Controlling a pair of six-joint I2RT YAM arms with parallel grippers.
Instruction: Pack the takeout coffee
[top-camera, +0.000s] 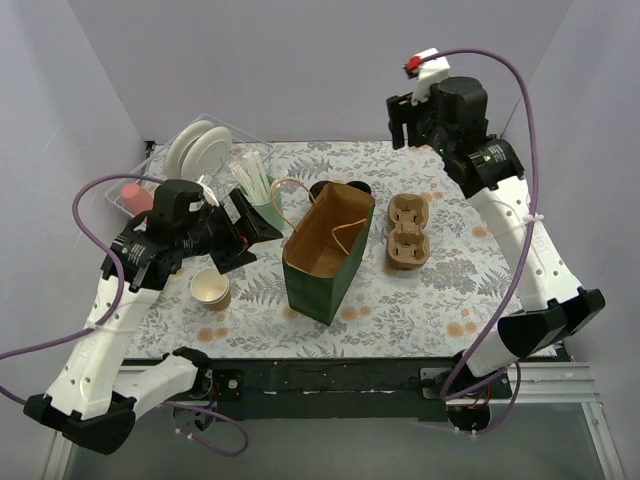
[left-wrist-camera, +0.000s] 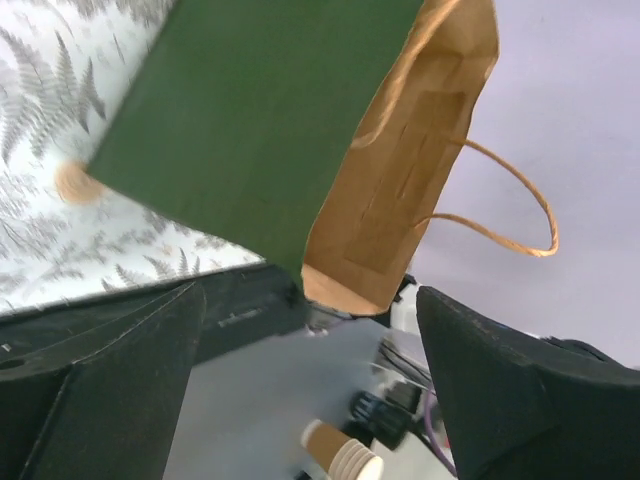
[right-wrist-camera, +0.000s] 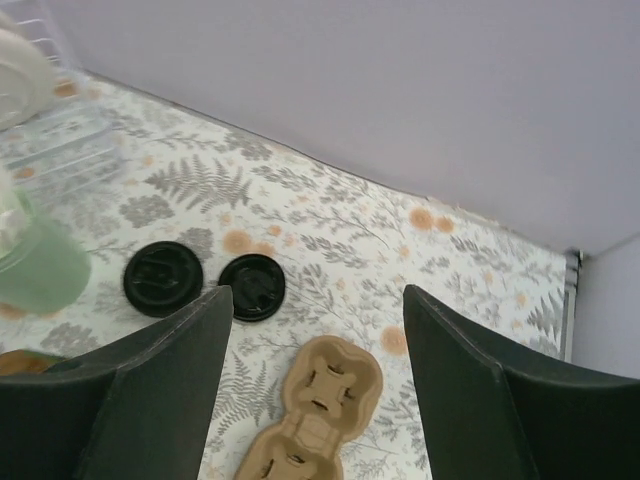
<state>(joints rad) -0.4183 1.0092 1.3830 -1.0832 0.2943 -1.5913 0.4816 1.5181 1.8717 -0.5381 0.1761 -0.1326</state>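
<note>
Gaping empty, left jaws hang near the paper cup (top-camera: 210, 290), right jaws face black lids (right-wrist-camera: 163, 279) with unreadable embossing.

mouth of tall dark-green paper bag (top-camera: 322, 270): open upward, twine handle (top-camera: 346, 231) hangs inside | right: brown moulded-pulp cup carrier (top-camera: 408, 232) near, gap between | left: left gripper (top-camera: 258, 240) close

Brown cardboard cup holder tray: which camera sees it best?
The top external view: the whole brown moulded-pulp cup carrier shows, beside the green paper bag. The right wrist view cuts off one end. The left wrist view misses it.
</note>
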